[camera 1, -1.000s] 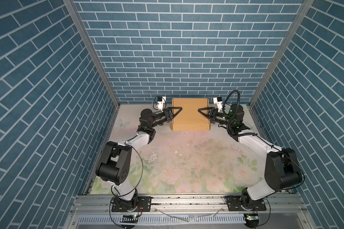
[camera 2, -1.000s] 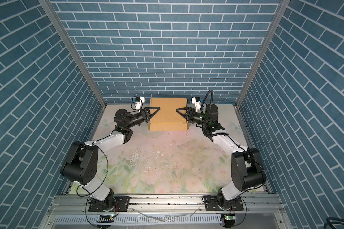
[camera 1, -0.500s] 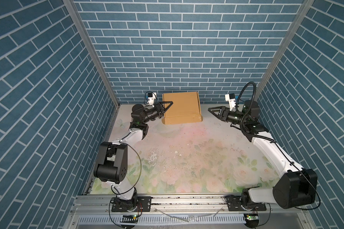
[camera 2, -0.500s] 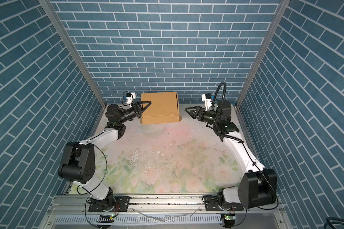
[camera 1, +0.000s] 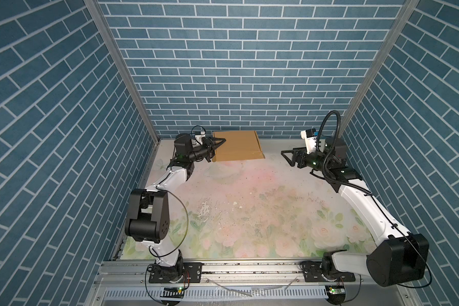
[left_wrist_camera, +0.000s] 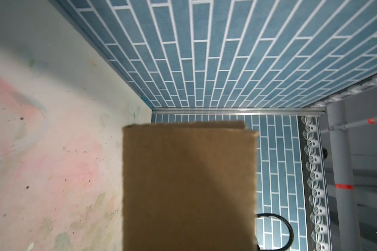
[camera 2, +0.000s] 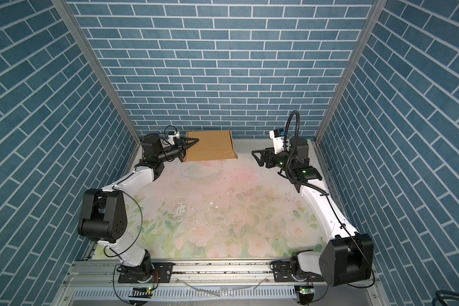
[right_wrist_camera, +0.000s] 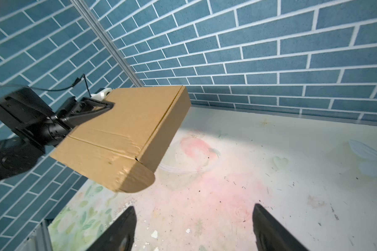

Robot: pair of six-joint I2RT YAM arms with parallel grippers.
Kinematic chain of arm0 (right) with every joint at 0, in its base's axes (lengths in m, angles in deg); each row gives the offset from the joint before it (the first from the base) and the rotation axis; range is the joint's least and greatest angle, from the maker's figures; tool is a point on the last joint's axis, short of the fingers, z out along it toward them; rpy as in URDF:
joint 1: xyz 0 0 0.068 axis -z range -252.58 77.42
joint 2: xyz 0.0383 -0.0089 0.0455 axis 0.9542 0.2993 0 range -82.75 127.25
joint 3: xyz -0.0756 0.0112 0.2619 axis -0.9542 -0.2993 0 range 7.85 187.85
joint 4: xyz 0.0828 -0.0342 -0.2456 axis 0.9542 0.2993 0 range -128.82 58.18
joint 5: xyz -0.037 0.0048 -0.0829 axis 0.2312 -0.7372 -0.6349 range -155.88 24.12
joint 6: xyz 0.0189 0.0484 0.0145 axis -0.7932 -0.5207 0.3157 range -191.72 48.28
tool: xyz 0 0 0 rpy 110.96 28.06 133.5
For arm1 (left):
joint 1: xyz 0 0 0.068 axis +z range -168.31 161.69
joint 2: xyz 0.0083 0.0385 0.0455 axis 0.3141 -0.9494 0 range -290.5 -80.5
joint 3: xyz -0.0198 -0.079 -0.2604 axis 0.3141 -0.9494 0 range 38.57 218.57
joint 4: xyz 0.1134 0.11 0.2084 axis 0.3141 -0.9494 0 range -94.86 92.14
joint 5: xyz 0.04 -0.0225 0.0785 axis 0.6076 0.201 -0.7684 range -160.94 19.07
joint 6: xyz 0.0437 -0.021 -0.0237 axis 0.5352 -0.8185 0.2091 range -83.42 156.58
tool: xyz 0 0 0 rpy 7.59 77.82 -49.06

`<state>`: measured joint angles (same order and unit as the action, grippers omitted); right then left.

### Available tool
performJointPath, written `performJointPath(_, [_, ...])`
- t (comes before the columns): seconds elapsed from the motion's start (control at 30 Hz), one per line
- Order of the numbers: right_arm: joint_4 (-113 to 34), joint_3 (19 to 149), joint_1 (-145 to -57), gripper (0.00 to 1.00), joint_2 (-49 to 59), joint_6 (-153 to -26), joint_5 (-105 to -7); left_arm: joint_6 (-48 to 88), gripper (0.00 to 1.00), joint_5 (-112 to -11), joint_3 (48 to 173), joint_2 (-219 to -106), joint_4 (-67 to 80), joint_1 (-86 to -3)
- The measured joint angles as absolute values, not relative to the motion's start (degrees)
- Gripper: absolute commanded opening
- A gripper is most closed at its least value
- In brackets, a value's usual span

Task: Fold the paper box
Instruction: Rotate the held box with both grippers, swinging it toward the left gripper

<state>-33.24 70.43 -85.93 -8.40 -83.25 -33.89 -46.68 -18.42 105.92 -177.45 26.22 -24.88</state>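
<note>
Brown corrugated cardboard forms the paper box (camera 1: 237, 145), which appears closed into its shallow mailer shape. We find it at the far end of the bench (camera 1: 249, 212), close to the back wall (camera 1: 236, 79) and raised clear of the surface.

We judge the folding largely complete. The step in hand looks like carrying the box or setting it down with one arm. To do it well:
1. Hold the clamp firm, because a one-edge grip lets the free side sag.
2. Lower the box flat, base first, away from the wall.
3. Check the rounded flap (right_wrist_camera: 137, 180) at the near corner. It looks proud of the side wall and may need pressing in.
4. Bring the second arm in only to support or press.

The left gripper (camera 1: 219, 144) clamps the box by its left edge. One finger lies across the lid and the other is hidden beneath, so the opening is narrow, set by the box's thickness. The right gripper (camera 1: 286, 159) stands wide and empty, well apart from the box's right edge and pointing toward it. Its fingers (right_wrist_camera: 126, 228) frame bare bench in the right wrist view.
</note>
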Motion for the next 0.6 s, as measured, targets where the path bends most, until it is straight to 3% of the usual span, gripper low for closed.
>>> performJointPath(0.37, [-38.00, 58.17, -88.75, 0.81, -10.96, -66.00, -36.76, -48.98, 0.38, -22.03, 106.84, -175.92, 2.87, -23.70])
performJointPath(0.6, [-45.21, 54.46, -95.96, 0.79, -7.27, -56.91, -38.48, -48.50, 0.39, -21.64, 112.32, -175.92, -11.33, -23.70])
